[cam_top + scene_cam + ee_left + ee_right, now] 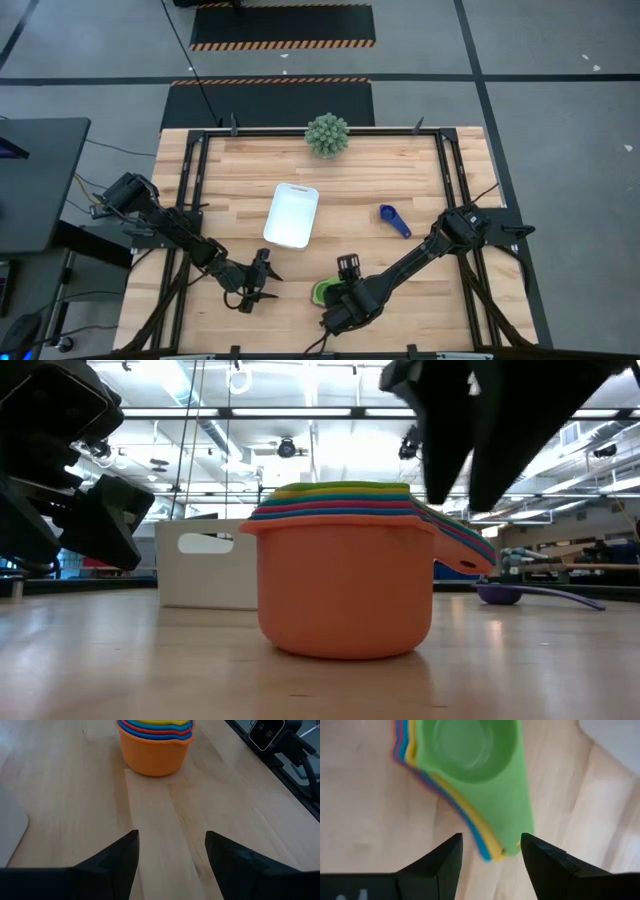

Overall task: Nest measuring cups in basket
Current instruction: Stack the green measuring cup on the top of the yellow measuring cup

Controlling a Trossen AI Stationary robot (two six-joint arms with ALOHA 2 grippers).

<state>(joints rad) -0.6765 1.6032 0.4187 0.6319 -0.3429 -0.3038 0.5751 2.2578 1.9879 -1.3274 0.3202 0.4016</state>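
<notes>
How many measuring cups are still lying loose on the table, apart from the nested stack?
1: the dark blue cup lies alone right of the basket. The nested stack stands by the right gripper; others may be hidden.

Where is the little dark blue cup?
In the high view, the dark blue cup lies alone on the table's right half, between the white basket and the right arm.

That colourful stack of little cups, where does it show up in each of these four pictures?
High view: stack of cups near the table's front edge, beside the right gripper.
Low view: centre foreground, orange cup outermost.
Left wrist view: at the top edge.
Right wrist view: seen from above, green cup innermost.
Shared landmark: the white basket, behind the stack in the low view.
</notes>
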